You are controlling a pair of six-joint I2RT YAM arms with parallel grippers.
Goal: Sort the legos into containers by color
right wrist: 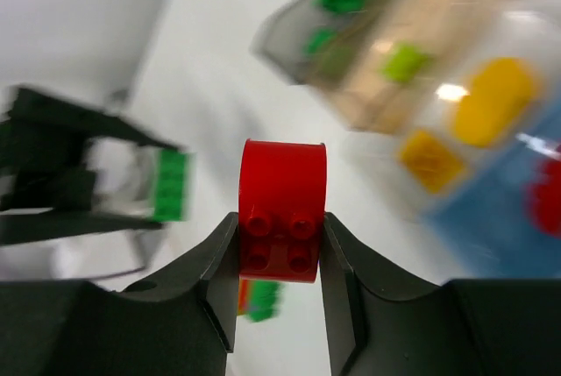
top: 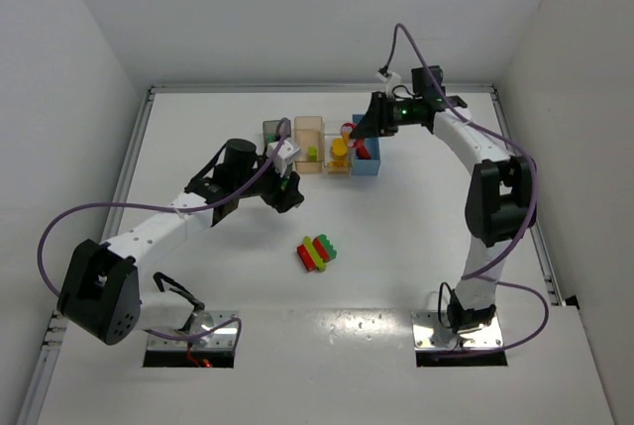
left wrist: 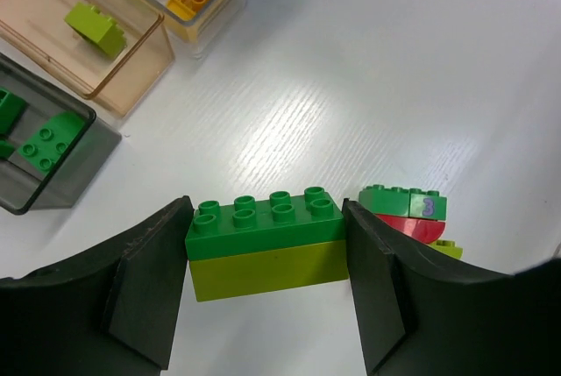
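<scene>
white table (top: 416, 217) with a glossy near strip; metal rails (top: 129, 148) along its edges; white walls (top: 50, 68) around

Red brick (right wrist: 282, 209); green-and-lime stack (left wrist: 267, 240)

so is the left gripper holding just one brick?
No, the left gripper is clamped on a dark green brick stacked on a lime green brick, as the left wrist view shows.

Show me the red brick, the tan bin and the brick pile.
red brick (right wrist: 282, 209), right wrist view, front face.
tan bin (left wrist: 145, 78), left wrist view, near wall.
brick pile (top: 318, 253), top view, its middle.
</scene>
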